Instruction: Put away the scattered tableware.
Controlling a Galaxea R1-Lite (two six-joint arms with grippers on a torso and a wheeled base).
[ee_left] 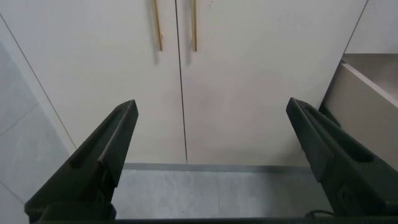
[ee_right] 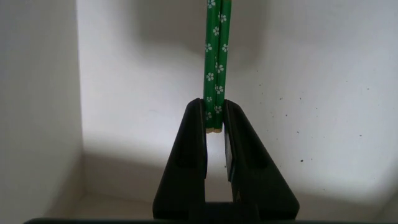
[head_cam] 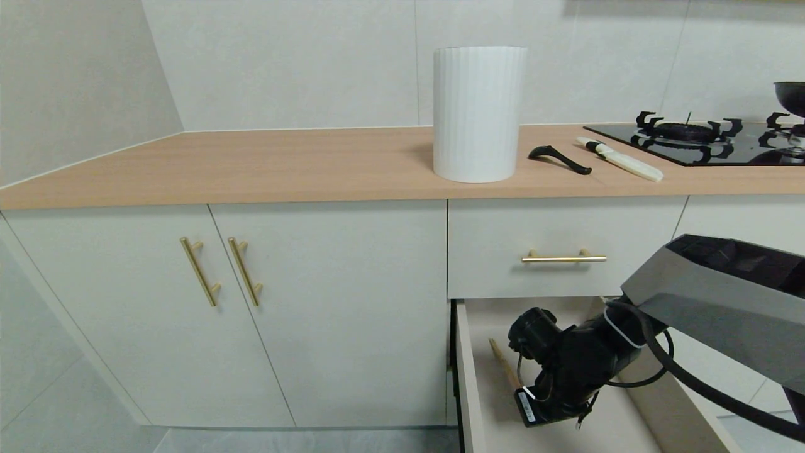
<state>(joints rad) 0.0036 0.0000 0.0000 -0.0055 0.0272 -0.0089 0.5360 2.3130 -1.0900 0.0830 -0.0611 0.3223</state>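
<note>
Two green chopsticks (ee_right: 216, 56) with small white flowers are pinched side by side in the right tool (ee_right: 214, 109). Its fingers are closed onto one end of the pair, and the rest of the sticks runs straight out ahead of the tool. This tool sits inside the open drawer (head_cam: 468, 377), just above the pale drawer floor, with one drawer wall close beside it. In the head view a thin tan stick (head_cam: 504, 365) slants out from the tool toward the drawer's inner wall. I cannot tell whether it is the far end of the chopsticks.

The left tool (ee_left: 211, 107) is spread wide with nothing between its fingers. It hangs low, facing the white cabinet doors (ee_left: 249, 81) with their brass handles (ee_left: 157, 25), and the grey floor (ee_left: 211, 186) lies below it.

Well above the right tool, on the wooden worktop (head_cam: 283, 163), lie a black curved utensil (head_cam: 560, 158) and a knife (head_cam: 619, 158) with a pale blade. They are near each other but apart. A tall white ribbed canister (head_cam: 479, 113) stands upright just beside the utensil, and a black hob (head_cam: 692, 141) lies beyond the knife.
</note>
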